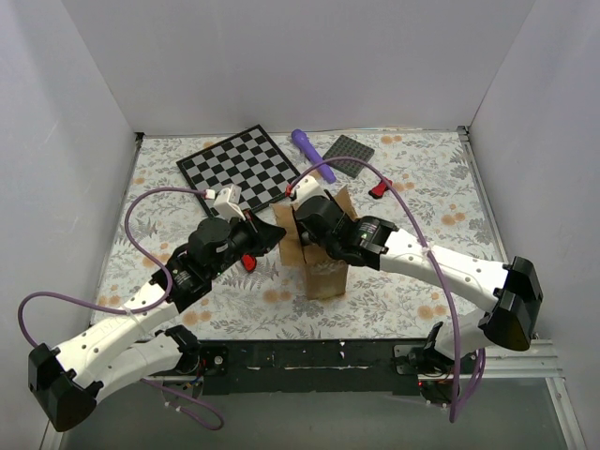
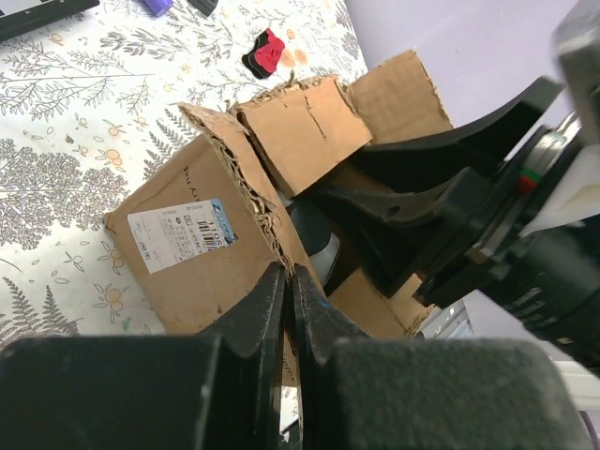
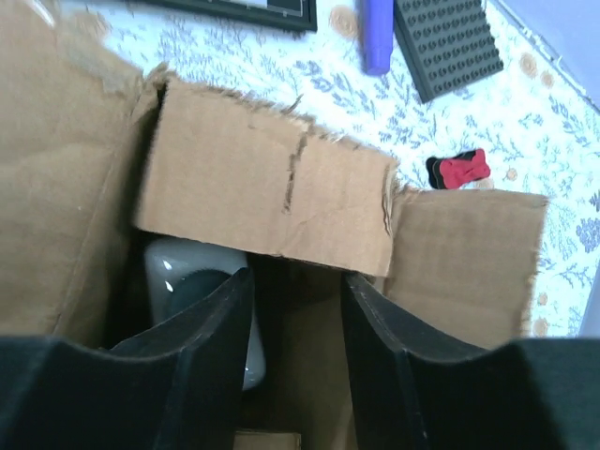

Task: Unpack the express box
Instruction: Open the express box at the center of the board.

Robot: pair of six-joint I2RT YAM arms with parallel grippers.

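Note:
The express box (image 1: 325,275), a small brown carton, stands with its flaps open at the table's middle. In the left wrist view its side wall bears a white printed label (image 2: 180,231). My left gripper (image 2: 289,276) is shut on the torn edge of the box's near flap; in the top view it (image 1: 273,235) sits at the box's left side. My right gripper (image 3: 295,305) is open and reaches down into the box, one finger on each side of the dark opening. A glossy pale grey object (image 3: 192,281) lies inside, by the left finger, and also shows in the left wrist view (image 2: 324,253).
A checkerboard (image 1: 239,167) lies at the back left. A purple cylinder (image 1: 312,154) and a dark grey studded plate (image 1: 349,155) lie behind the box. A red and black clip (image 1: 379,189) lies to the right of them. White walls enclose the table.

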